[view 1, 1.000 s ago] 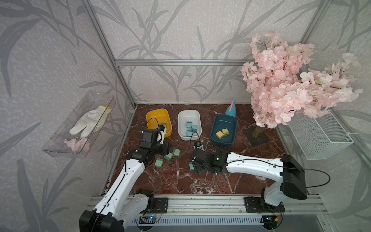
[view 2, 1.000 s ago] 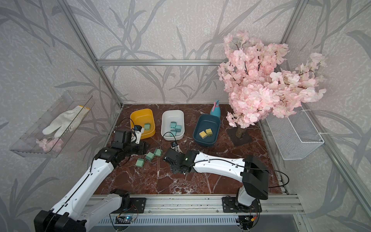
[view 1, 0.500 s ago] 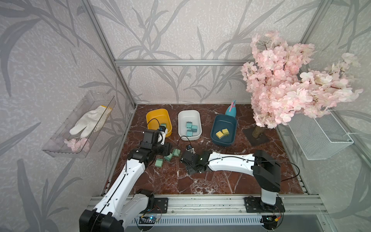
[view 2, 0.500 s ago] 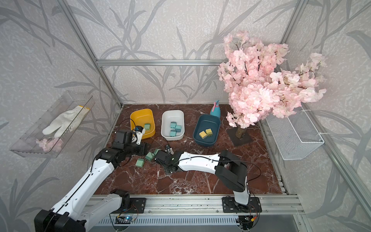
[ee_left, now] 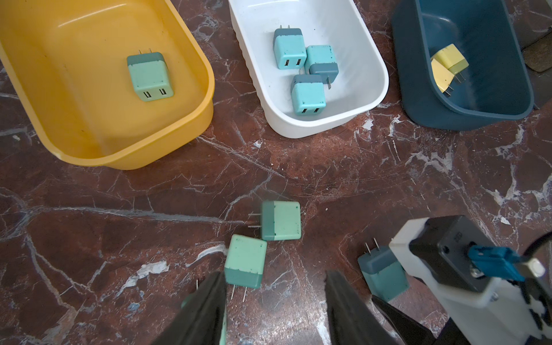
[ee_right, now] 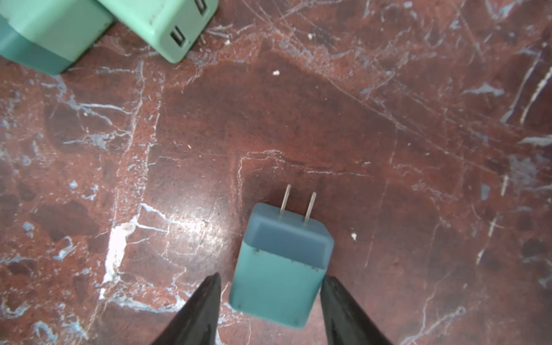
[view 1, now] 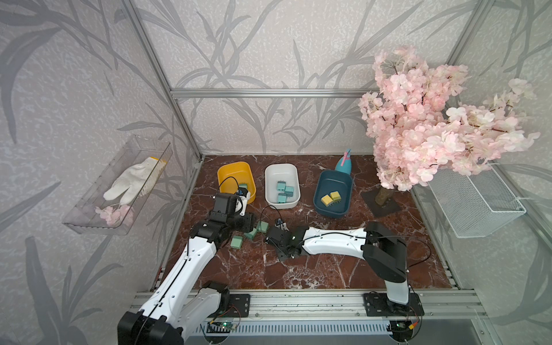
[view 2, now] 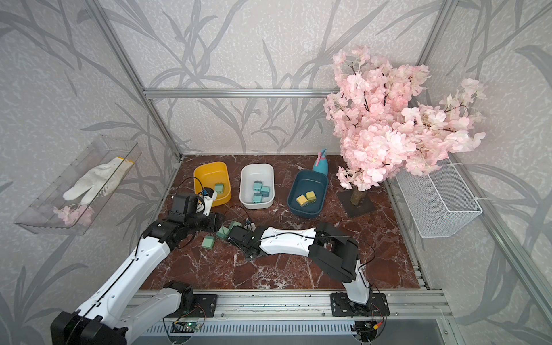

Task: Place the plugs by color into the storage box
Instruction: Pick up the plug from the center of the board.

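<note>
My right gripper (ee_right: 270,276) is open astride a light blue plug (ee_right: 283,263) lying on the marble, prongs pointing away. One fingertip touches it and a narrow gap shows at the other. The same plug (ee_left: 382,274) appears in the left wrist view. My left gripper (ee_left: 274,274) is open and empty just beside three sage green plugs (view 1: 263,227) (view 1: 250,234) (view 1: 236,241). The yellow bin (view 1: 231,170) holds one green plug (view 1: 243,186). Three blue plugs (view 1: 283,189) lie in the white bin (view 1: 280,167). Two yellow plugs (view 1: 331,198) lie in the dark blue bin (view 1: 334,176).
A pink blossom tree (view 1: 433,125) on a dark base plate (view 1: 380,206) stands at the back right, with a teal spray bottle (view 1: 345,162) behind the blue bin. A wire basket (view 1: 475,206) hangs on the right wall and a clear tray with a glove (view 1: 131,179) on the left.
The right arm has swung left towards the green plugs, and its jaws have narrowed round the blue plug. The left arm has hardly moved.
</note>
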Motion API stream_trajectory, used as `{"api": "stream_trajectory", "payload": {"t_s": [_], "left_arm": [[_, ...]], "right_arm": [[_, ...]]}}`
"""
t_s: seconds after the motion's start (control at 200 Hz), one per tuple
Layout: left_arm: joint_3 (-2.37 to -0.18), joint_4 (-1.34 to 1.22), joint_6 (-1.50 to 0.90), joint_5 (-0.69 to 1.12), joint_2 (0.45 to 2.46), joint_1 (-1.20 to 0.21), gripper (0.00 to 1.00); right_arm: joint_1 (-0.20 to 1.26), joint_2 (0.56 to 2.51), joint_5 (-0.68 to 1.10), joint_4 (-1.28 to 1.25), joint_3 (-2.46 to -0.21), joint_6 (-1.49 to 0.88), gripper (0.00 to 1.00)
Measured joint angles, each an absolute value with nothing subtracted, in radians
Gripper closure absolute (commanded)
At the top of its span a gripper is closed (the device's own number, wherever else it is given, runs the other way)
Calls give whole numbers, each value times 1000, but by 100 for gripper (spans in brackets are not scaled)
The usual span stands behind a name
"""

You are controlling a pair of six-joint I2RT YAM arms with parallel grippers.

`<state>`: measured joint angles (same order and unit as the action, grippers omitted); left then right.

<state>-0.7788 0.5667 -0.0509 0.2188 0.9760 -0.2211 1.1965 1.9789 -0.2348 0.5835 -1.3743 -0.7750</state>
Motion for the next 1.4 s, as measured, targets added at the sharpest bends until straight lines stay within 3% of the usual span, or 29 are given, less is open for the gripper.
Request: {"api": "stream_trajectory", "payload": {"t_s": [0.105, 0.205, 0.345, 0.805, 1.4], "left_arm": [[-778, 567, -47, 217, 976, -221, 44], [-778, 567, -44, 214, 976, -221, 44], [-778, 567, -44, 213, 976, -222, 44], [-769, 561, -43, 211, 976, -230, 43], [-768, 540, -37, 263, 960, -236, 44]], "right_arm": [[1196, 1979, -235, 580, -1374, -776, 47], [1196, 1979, -235, 579, -1373, -778, 37], [1196, 1981, -235, 580, -1374, -779, 36], [1196, 1990, -218, 568, -1369, -775, 57], [1139, 1829, -206, 640, -1404, -643, 58]]}}
